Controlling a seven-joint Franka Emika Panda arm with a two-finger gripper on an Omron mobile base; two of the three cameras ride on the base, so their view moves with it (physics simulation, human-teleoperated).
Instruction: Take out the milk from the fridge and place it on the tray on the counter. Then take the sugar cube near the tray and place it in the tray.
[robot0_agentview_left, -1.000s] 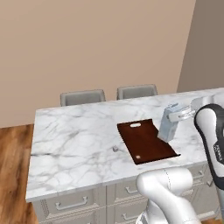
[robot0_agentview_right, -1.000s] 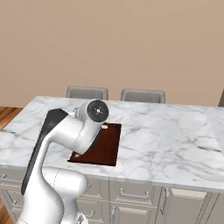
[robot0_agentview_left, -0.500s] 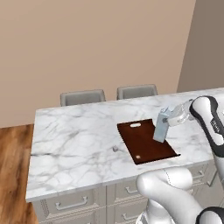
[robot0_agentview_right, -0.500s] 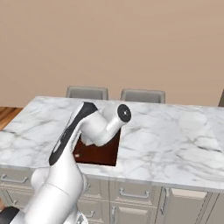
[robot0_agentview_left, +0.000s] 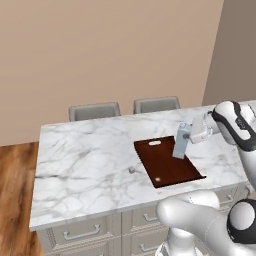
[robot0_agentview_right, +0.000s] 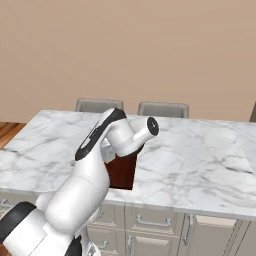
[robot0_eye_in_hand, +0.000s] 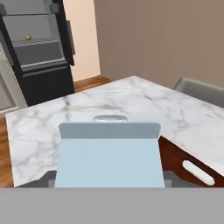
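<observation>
The milk (robot0_agentview_left: 182, 141) hangs right of centre in the left base view, gripped by the gripper (robot0_agentview_left: 194, 135) near its gabled top, slightly tilted, its base low over the far right part of the tray (robot0_agentview_left: 161, 167). Whether it touches the board cannot be told. In the hand view the carton (robot0_eye_in_hand: 109, 154) fills the lower middle, the jaws pinching it from both sides.

The tray lies on the counter (robot0_agentview_left: 85, 165), and the sugar cube (robot0_agentview_left: 132, 170) sits just beside the tray's left edge, a little below the centre of the frame. The fridge (robot0_eye_in_hand: 41, 48) stands open at the upper left of the hand view.

The risks look plain: released while tilted or too high, the tall carton could topple. Set too near the right edge, it could sit half off the board.
</observation>
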